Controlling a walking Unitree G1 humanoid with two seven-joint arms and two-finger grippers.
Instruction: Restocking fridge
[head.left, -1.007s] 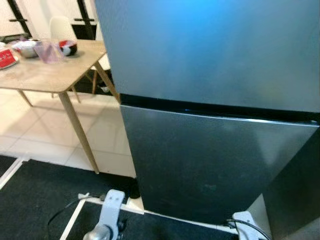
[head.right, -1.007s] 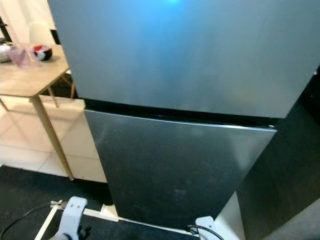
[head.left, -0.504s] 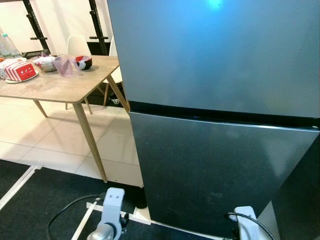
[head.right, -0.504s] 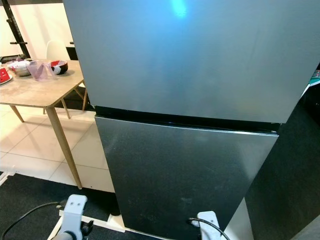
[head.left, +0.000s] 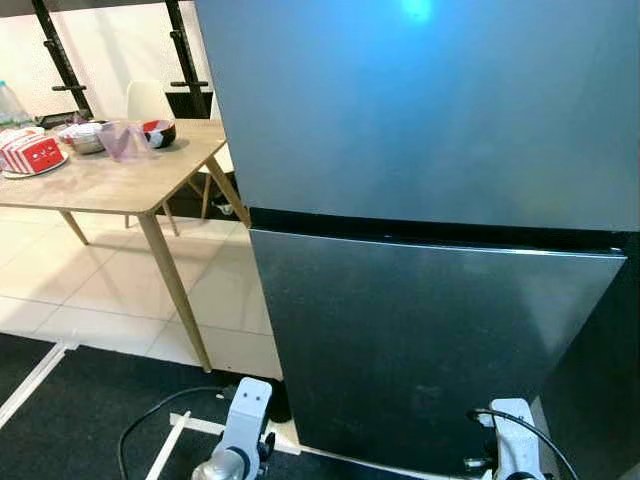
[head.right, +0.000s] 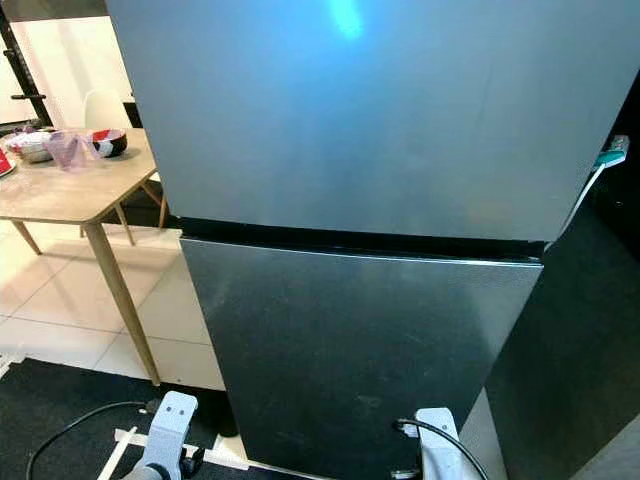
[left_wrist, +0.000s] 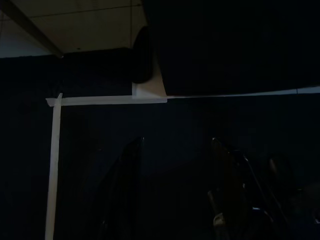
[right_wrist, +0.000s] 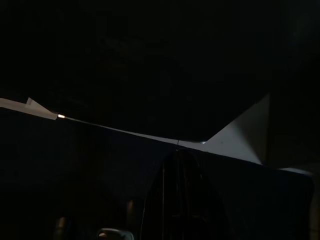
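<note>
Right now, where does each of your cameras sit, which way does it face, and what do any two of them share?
Left eye view: head, angled down at the closed fridge and table; both wrists show low.
Right eye view: head, same fridge, slightly offset; table further left.
Left wrist view: low, dark, along the open left end effector toward white floor tape.
Right wrist view: very dark, along the shut right end effector.
Shared: both eye views hold fridge and table.

fridge: 1 | table: 1 | chair: 2 | bowl: 2
</note>
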